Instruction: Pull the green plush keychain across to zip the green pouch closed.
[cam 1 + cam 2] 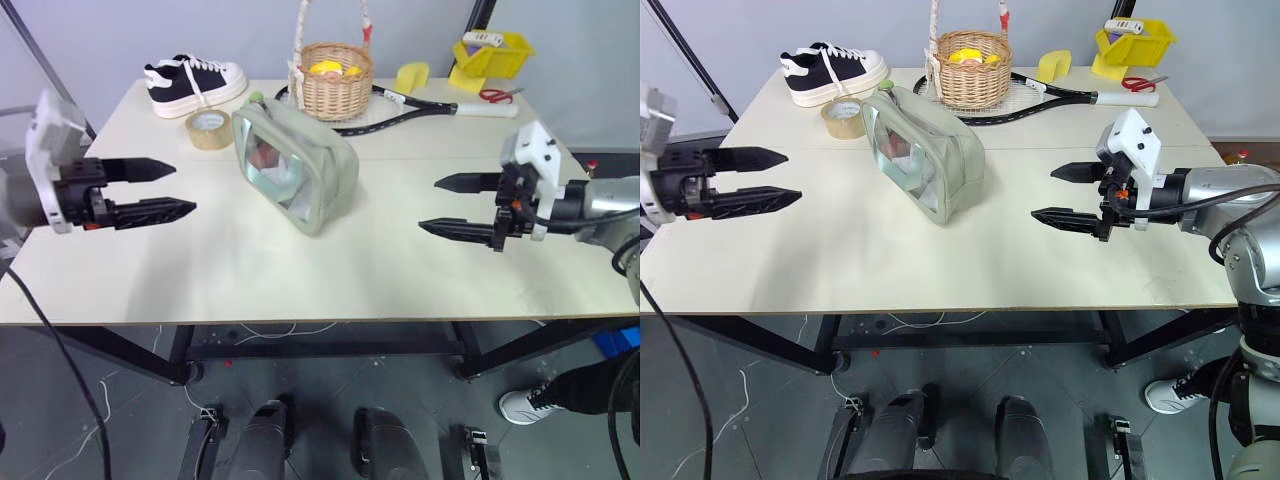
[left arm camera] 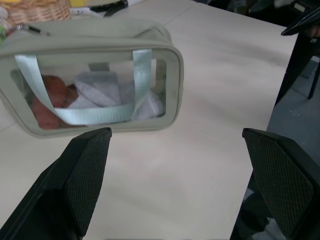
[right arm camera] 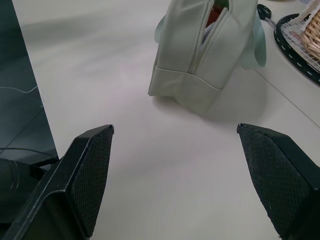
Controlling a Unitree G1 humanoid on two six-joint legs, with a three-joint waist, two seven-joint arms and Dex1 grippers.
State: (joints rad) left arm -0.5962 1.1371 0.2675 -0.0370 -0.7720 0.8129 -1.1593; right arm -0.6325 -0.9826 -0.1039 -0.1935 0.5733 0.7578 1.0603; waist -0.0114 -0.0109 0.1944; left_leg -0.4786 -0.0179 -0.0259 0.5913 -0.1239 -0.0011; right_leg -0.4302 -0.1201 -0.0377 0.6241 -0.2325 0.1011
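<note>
**Left eye view: pouch between two open grippers, nothing held**

Left eye view places the green pouch (image 1: 296,168) on the table (image 1: 300,270), between the two grippers and farther out than both. The left gripper (image 1: 165,190) hovers off the pouch's windowed side, fingers spread apart and empty, tips aimed toward the pouch. The right gripper (image 1: 452,206) hovers well apart on the opposite side, fingers likewise spread and empty. Neither gripper touches the pouch.

The green plush keychain (image 1: 256,98) sits at the pouch's far end, farther from both grippers than the pouch body.

In the right wrist view the zipper (image 3: 212,31) runs along the pouch's top and gapes open at its far part. Through the clear window (image 2: 95,92), the left wrist view shows grey and reddish items inside.

Beyond the pouch, a wicker basket (image 1: 336,85) holds yellow objects, and a yellow bin (image 1: 495,55) holds small items too unclear to name.
</note>
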